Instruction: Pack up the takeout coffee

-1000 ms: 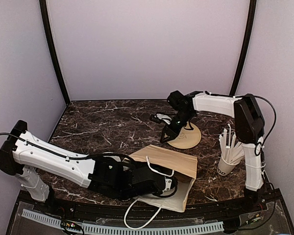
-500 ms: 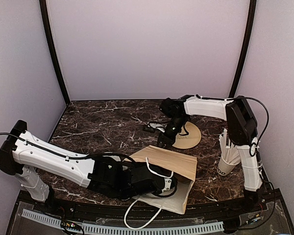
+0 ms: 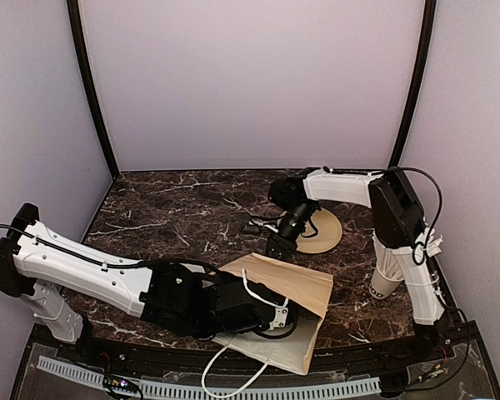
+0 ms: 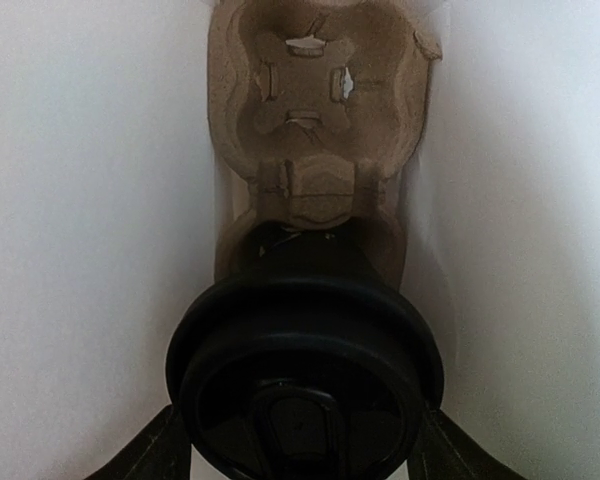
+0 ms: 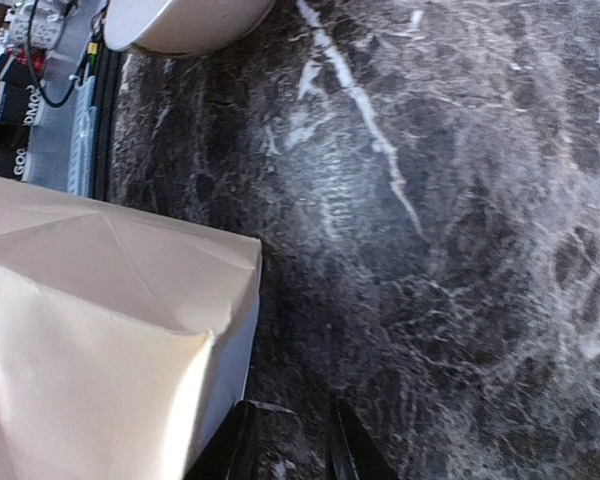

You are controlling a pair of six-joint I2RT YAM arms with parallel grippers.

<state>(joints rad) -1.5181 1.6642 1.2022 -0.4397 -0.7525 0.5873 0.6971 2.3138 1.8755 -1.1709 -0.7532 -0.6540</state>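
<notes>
While my left gripper (image 4: 300, 455) reaches inside the tan paper bag (image 3: 287, 287) lying on the dark marble bench (image 3: 175, 212), it stays clamped on the black-lidded paper coffee cup (image 4: 305, 375), seated in a brown pulp carrier (image 4: 315, 110). My right gripper (image 5: 288, 440) hangs nearly closed, empty, beside the bag's corner.

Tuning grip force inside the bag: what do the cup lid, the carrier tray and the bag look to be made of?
Lid: black, smooth with a faint sheen, probably rigid plastic. Carrier tray: tan, rough and fibrous with torn slot edges, likely molded paper pulp. Bag: matte paper with sharp creases, tan outside, white inside; its handles look like white cord.
</notes>
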